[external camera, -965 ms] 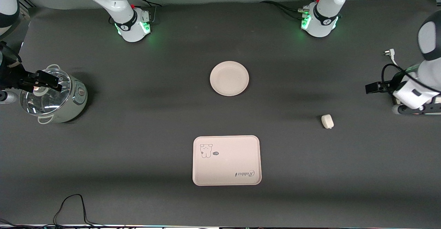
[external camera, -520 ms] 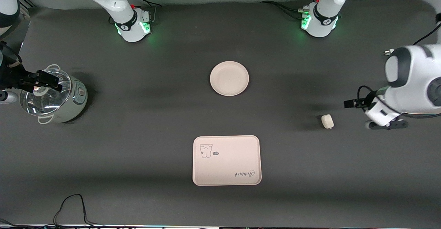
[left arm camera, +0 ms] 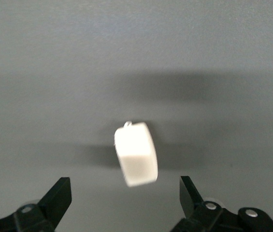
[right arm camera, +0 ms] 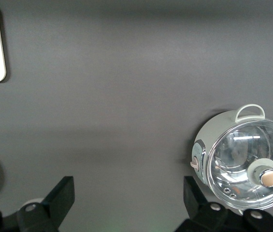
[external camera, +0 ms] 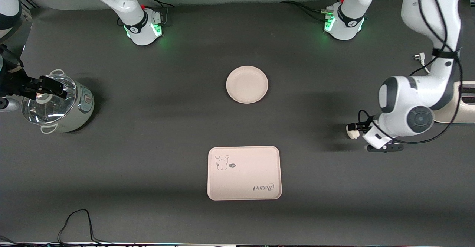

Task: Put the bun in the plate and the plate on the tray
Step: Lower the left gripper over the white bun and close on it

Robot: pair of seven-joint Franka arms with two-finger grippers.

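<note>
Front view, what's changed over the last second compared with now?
The left arm swung in from its end of the table, bringing the left gripper down towards the bun. Its fingers are open above the bun, not yet closed. The bun, plate and tray lie where they were. The right gripper waits, open, over the pot as before.

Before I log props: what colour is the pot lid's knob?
Tan-pink knob on a pale green base, best seen in the right wrist view.
</note>
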